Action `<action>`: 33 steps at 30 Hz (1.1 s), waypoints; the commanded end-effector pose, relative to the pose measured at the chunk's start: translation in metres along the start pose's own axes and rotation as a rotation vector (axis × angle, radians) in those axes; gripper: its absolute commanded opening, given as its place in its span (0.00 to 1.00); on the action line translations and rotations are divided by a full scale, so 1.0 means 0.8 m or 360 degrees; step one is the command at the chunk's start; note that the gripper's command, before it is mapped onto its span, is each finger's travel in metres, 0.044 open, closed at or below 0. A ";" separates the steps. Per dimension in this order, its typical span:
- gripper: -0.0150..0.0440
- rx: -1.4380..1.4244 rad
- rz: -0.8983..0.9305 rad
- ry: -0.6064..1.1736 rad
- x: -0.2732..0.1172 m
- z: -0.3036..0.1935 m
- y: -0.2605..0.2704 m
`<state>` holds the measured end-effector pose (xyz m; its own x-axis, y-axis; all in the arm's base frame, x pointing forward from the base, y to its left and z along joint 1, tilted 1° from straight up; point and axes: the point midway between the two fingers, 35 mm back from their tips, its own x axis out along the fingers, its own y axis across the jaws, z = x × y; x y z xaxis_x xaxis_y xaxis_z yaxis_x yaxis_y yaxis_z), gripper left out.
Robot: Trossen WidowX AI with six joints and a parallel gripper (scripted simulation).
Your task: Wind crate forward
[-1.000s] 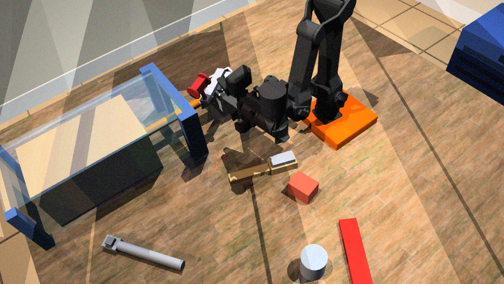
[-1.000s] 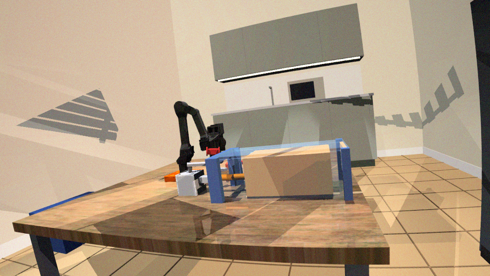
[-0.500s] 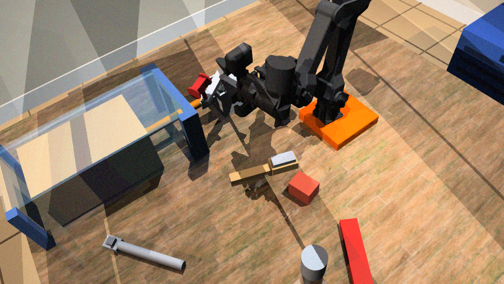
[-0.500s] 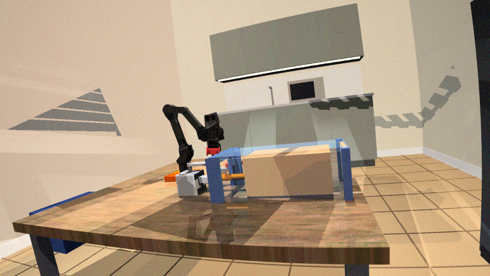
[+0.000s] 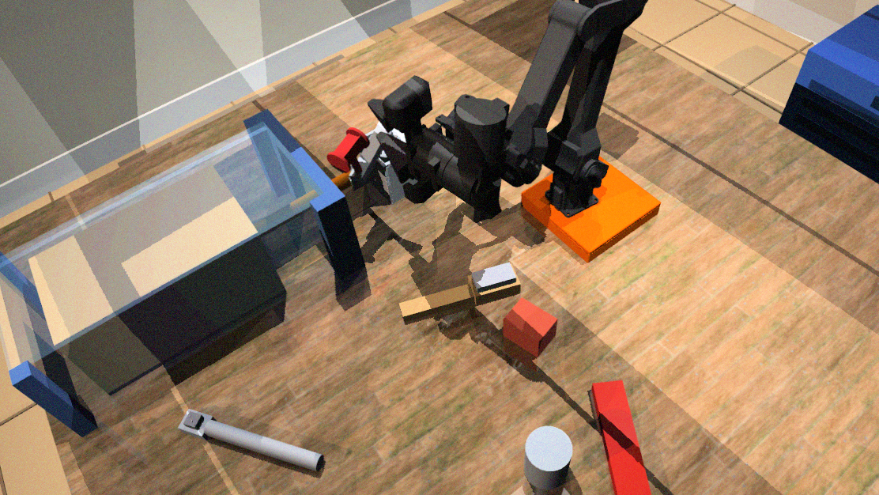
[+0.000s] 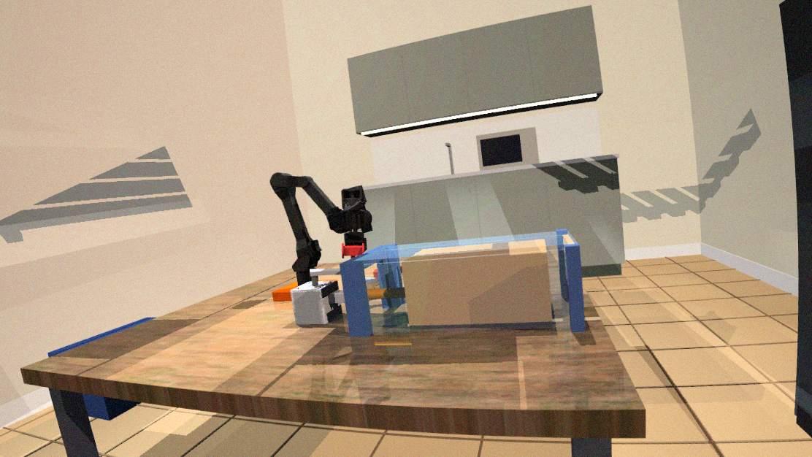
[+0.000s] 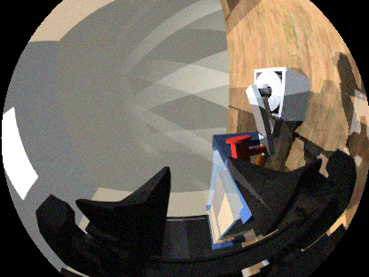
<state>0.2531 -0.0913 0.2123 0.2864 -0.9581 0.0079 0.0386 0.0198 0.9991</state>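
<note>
The crate point(image 5: 190, 246) point(image 6: 477, 289) sits flat inside the clear guard cubby, its front short of the blue frame point(image 5: 341, 239) point(image 6: 355, 298) at the mouth. An orange strap point(image 5: 340, 179) runs from it toward the white winch point(image 6: 310, 304) point(image 7: 298, 98). The handle is seated on top of the winch, its pale arm point(image 6: 335, 272) point(image 7: 261, 116) pointing toward the cubby, with a red knob point(image 5: 348, 149) point(image 6: 353, 250) point(image 7: 239, 148) standing up. My gripper point(image 7: 199, 166) is open; the knob shows beside its right finger in the wrist view, not clasped. Contact cannot be told.
A grey bar tool point(image 5: 258, 443) lies before the cubby. A yellow tool point(image 5: 436, 303), a red block point(image 5: 530, 329), a grey cylinder point(image 5: 547, 458) and a long red bar point(image 5: 620, 436) are on the bench. The arm stands on an orange base point(image 5: 615, 215).
</note>
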 end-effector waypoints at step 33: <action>1.00 -0.0606 -0.1800 0.0633 0.176 -0.019 -0.047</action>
<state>0.3645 -0.1965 0.2003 0.4148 -0.7200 -0.5563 0.6311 -0.2128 0.7460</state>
